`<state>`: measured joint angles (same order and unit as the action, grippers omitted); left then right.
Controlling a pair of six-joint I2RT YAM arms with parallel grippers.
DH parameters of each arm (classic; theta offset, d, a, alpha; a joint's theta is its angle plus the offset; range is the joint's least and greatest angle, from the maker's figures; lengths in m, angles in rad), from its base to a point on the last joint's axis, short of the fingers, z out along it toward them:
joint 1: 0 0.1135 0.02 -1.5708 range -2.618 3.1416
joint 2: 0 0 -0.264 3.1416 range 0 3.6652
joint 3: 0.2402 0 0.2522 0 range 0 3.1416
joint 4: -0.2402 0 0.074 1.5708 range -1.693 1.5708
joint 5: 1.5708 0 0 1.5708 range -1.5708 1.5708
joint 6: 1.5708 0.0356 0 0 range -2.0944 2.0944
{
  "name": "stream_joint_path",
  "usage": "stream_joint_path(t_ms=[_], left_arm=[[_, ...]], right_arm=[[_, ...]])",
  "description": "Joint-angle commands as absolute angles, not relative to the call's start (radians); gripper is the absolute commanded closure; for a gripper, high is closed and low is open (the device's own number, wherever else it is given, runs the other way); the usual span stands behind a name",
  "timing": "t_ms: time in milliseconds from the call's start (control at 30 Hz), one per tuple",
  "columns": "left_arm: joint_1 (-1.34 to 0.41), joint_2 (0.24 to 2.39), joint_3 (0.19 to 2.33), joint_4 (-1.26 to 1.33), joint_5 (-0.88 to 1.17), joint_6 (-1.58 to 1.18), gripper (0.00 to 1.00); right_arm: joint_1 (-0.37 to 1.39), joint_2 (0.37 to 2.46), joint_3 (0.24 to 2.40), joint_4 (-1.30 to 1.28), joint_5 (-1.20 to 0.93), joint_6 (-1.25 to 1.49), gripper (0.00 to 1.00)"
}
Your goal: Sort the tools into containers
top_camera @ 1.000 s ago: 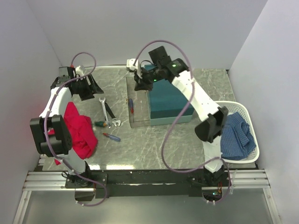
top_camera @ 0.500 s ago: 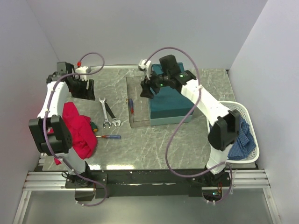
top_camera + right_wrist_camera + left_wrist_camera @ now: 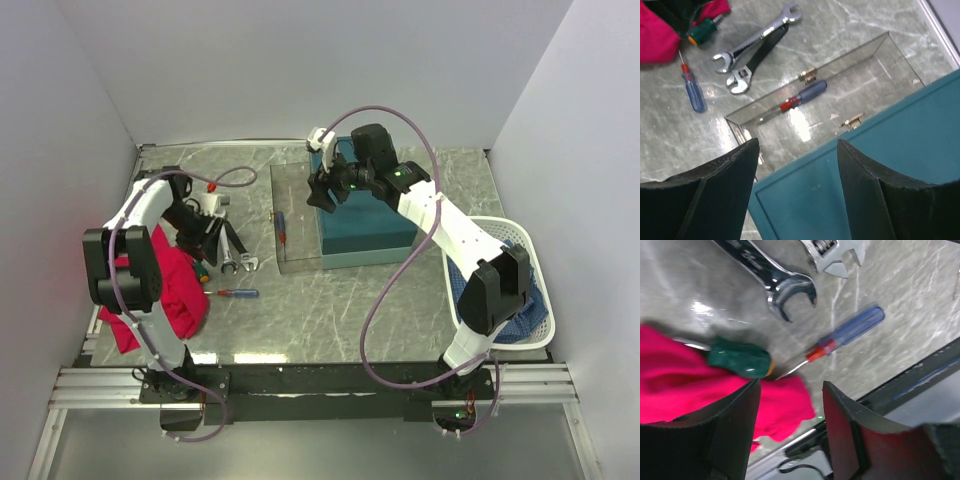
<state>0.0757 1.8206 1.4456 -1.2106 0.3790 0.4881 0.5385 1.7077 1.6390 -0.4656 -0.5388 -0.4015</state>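
Nearest to us on the right stands the white basket point(image 3: 510, 226), and a blue cloth point(image 3: 522, 320) lies in it. On the near left of the table point(image 3: 300, 320) we see a red cloth point(image 3: 175, 295). Just to the right of it lies the red-and-blue screwdriver point(image 3: 232, 293), its blue handle pointing right. A little farther, the stubby green screwdriver point(image 3: 740, 358) lies against the edge of the red cloth. Beyond it, a silver wrench point(image 3: 757, 37) and an adjustable wrench point(image 3: 752, 63) with a dark handle lie side by side, their near heads close together. The left gripper point(image 3: 790, 387) hangs over the stubby screwdriver and the cloth. Its fingers are apart and we see nothing between them. In the middle, the clear lid point(image 3: 300, 250) of the teal box point(image 3: 365, 215) lies open and flat on the left of the box, and a second screwdriver point(image 3: 800, 97) rests in it. The right gripper point(image 3: 797, 145) is above the far left part of the box, with fingers apart and holding nothing.
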Motion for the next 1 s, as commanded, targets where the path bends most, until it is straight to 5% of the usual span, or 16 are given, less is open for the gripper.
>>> stream_joint_path(t_ms=[0,600,967], left_arm=[[0.069,1.807,1.404,-1.16,0.411,0.371,0.42],[0.098,1.865,1.329,-1.045,0.18,0.196,0.45],[0.066,1.983,1.376,-1.02,0.224,0.181,0.5]], right_arm=[[0.519,1.652,1.631,-0.443,-0.525,-0.417,0.29],[0.515,1.669,1.632,-0.46,-0.508,-0.448,0.29],[0.515,1.684,1.64,-0.459,-0.506,-0.449,0.29]])
